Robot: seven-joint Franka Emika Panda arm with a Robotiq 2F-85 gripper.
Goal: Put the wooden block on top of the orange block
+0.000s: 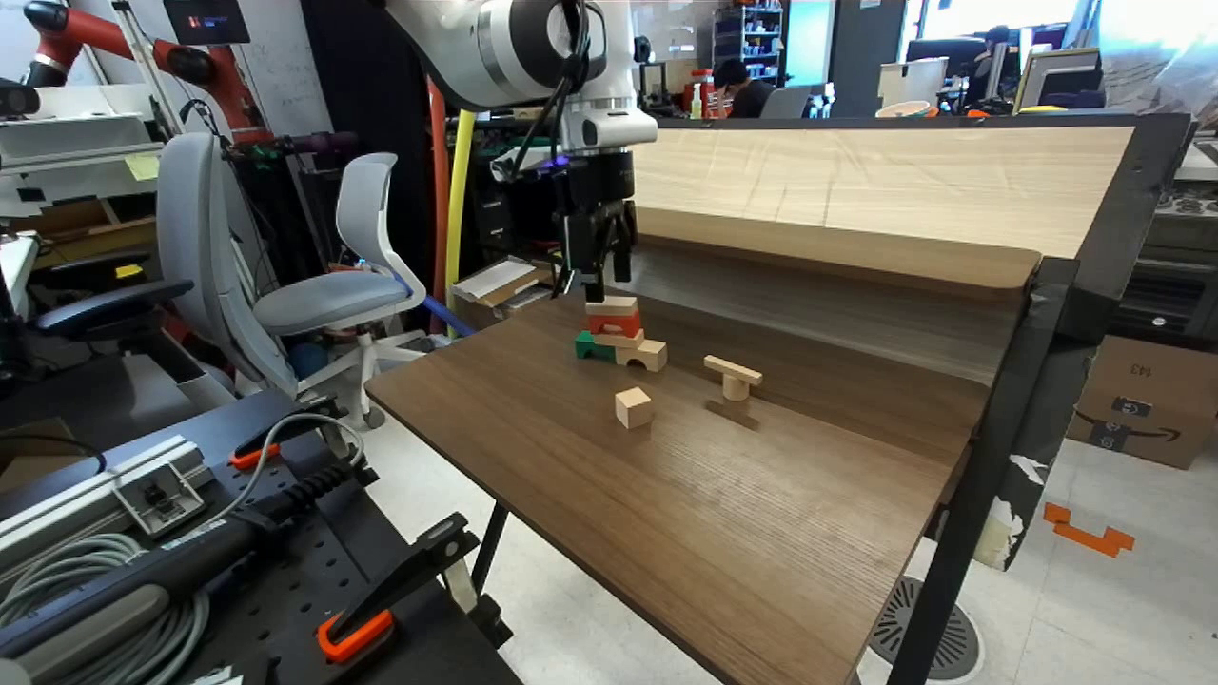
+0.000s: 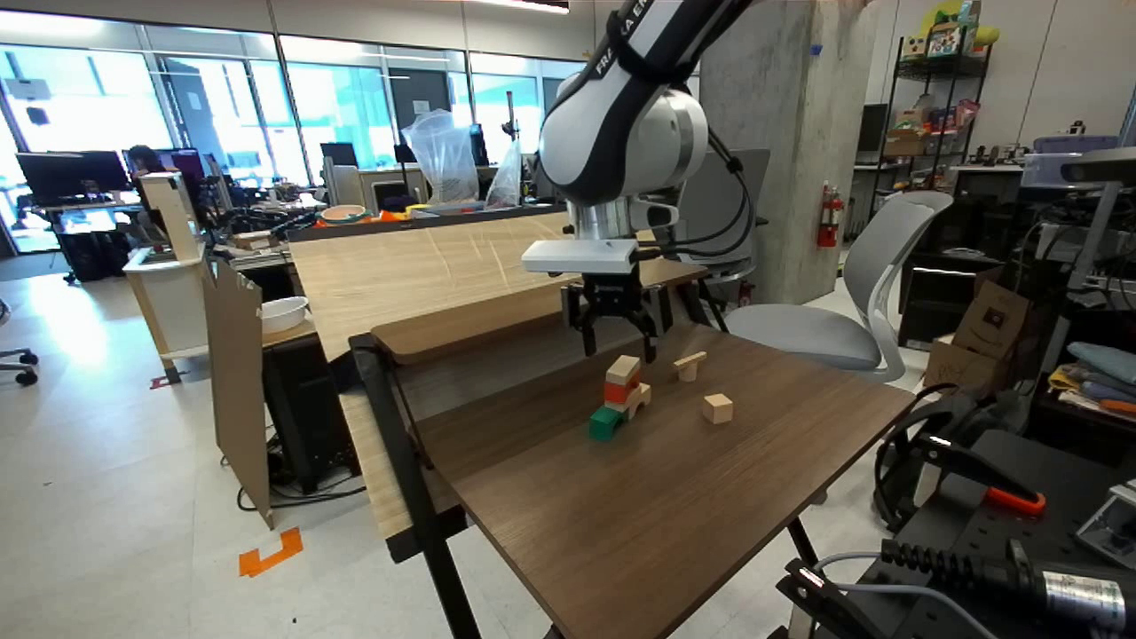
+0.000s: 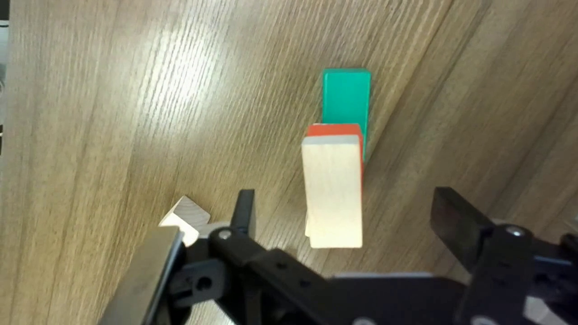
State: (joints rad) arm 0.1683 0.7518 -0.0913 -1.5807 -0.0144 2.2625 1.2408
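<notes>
A wooden block [image 1: 612,305] lies flat on top of the orange block [image 1: 616,324]; both also show in an exterior view, wooden block [image 2: 624,369] above orange block [image 2: 621,391]. In the wrist view the wooden block [image 3: 334,194] covers most of the orange block [image 3: 334,129]; only its far end and a thin side strip show. My gripper [image 1: 597,278] is above this stack, apart from it. It is open and empty, as an exterior view [image 2: 619,349] and the wrist view [image 3: 345,194] show, with the fingers wide on either side of the wooden block.
Under the orange block are a green block [image 1: 595,347] and a wooden arch block [image 1: 643,355]. A wooden cube [image 1: 634,407] stands on the table [image 1: 761,514]. A flat stick [image 1: 733,369] rests on a round wooden piece [image 1: 736,387]. A raised shelf [image 1: 856,252] borders the table.
</notes>
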